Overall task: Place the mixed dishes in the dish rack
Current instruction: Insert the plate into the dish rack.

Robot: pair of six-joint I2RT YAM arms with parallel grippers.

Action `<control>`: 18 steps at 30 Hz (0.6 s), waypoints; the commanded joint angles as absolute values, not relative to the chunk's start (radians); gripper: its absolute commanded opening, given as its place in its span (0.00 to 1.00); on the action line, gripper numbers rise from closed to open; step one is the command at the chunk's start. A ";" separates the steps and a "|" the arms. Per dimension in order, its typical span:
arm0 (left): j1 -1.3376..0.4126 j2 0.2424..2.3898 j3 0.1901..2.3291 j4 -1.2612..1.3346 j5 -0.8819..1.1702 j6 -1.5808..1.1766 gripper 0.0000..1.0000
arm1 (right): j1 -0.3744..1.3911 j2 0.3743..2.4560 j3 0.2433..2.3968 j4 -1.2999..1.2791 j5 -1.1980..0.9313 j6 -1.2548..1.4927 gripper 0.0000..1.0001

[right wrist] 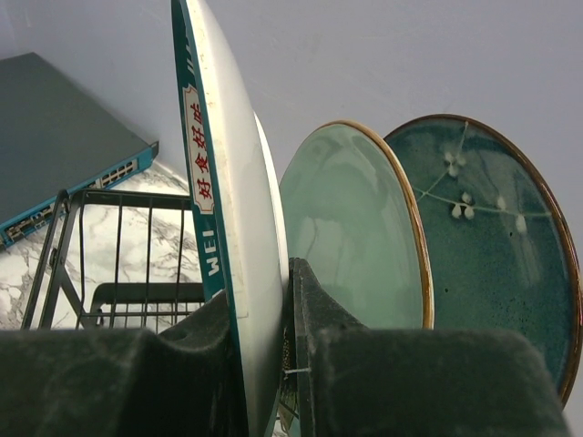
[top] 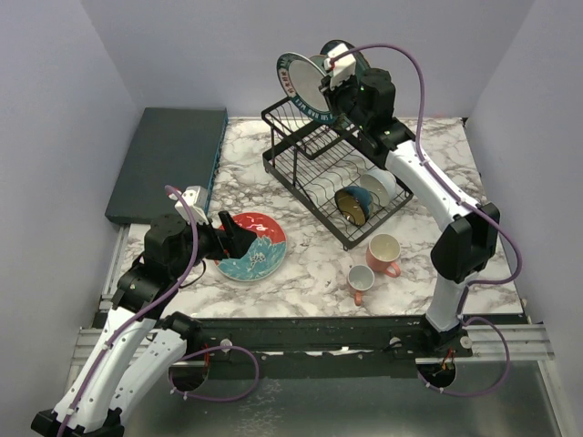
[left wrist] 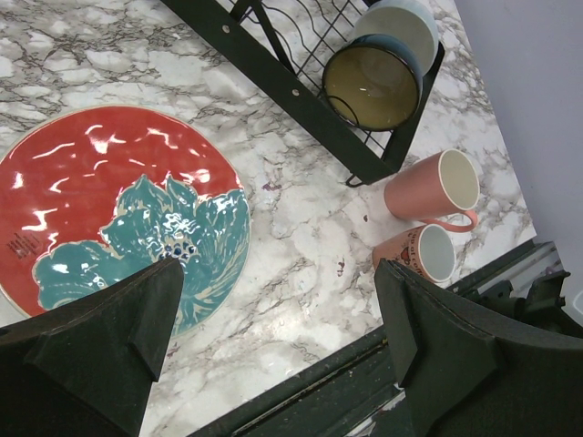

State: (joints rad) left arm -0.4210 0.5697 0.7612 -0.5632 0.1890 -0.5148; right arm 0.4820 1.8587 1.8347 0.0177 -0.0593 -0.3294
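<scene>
Dish rack (left wrist: 293, 93) holds two bowls (top: 352, 204) and two plates (right wrist: 351, 228); right fingers (right wrist: 428, 382) pinch a third plate (right wrist: 232, 209) beside them. Empty, left fingers (left wrist: 100, 355) gape above the red plate (left wrist: 109, 182); mugs (top: 383, 252) wait.

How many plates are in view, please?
4: the red-and-teal plate flat on the table near the left hand; the white blue-rimmed plate gripped in the right hand; the pale green plate and dark teal plate upright just beyond it. Others may be hidden.
</scene>
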 commanded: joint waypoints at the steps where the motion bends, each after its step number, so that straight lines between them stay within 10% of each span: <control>1: -0.422 0.571 0.756 -0.545 0.163 -0.500 0.94 | 0.472 1.876 1.895 0.089 -0.087 -0.318 0.00; 18: -0.422 0.573 0.756 -0.546 0.163 -0.500 0.94 | 0.472 1.911 1.889 0.069 -0.100 -0.305 0.00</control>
State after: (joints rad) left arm -0.4210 0.5705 0.7609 -0.5632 0.1822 -0.5148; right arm 0.4767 1.9053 1.8629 0.0193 -0.0750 -0.3248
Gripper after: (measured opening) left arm 0.944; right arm 0.176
